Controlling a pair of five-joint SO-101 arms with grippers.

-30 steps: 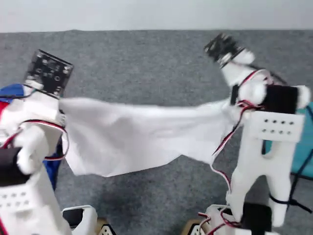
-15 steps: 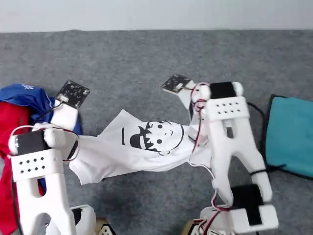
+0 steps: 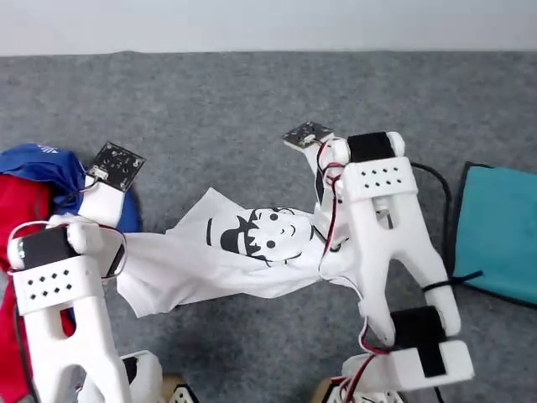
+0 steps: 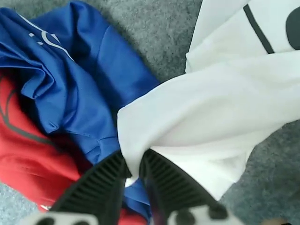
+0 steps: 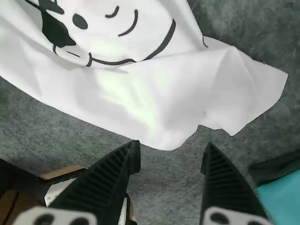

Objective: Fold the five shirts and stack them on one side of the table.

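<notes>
A white shirt [image 3: 252, 248] with a black cartoon face lies rumpled on the grey table [image 3: 210, 101], print up, between the two arms. My left gripper [image 4: 133, 165] is shut on a bunched edge of the white shirt [image 4: 211, 108], right beside the blue shirt [image 4: 79, 79] and the red shirt [image 4: 33, 154]. My right gripper [image 5: 171, 146] hangs open just above the other end of the white shirt [image 5: 140, 89], with nothing between its fingers. In the high view the left arm [image 3: 59, 281] stands at the shirt's left end and the right arm [image 3: 377, 210] at its right end.
The blue shirt [image 3: 42, 164] and red shirt [image 3: 21, 214] lie heaped at the table's left edge. A folded teal shirt [image 3: 499, 235] lies flat at the right edge. Bare grey table stretches across the back.
A second ago the white shirt was stretched in the air between both raised grippers. It has come down onto the table, print up, and both arms have dropped low over it.
</notes>
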